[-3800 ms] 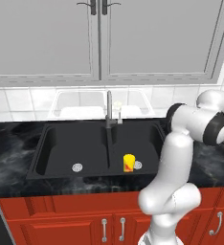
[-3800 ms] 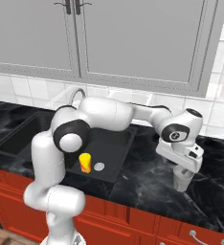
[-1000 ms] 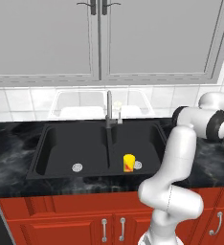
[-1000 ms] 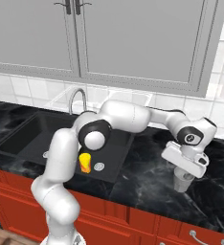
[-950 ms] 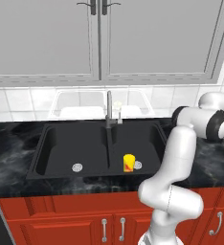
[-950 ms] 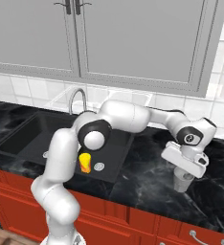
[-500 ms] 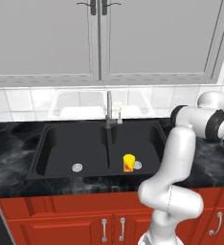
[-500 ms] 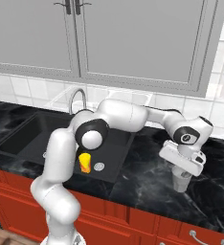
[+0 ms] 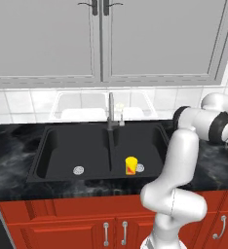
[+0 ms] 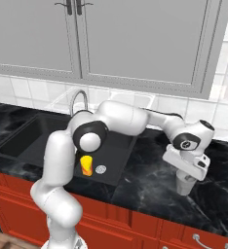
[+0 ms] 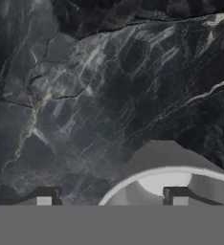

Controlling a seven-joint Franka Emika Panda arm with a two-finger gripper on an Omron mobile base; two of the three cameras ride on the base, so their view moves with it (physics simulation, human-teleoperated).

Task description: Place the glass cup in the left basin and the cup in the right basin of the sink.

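- glass cup: see-through greyish tumbler, upright on the black marble counter, well off to the right of the sink
- cup: bright yellow with a red-orange mark, standing upright in the right basin, just beside the drain
- left basin: wider black bowl, silver drain showing

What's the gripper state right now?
Gripper: open, fingers straddling one wall of the translucent grey-white glass cup on the black marble counter; no firm grip visible yet.

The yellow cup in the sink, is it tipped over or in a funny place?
Nothing stands out. The yellow cup stands upright in the right basin, beside the drain. The glass cup stands upright on the counter, under the gripper.
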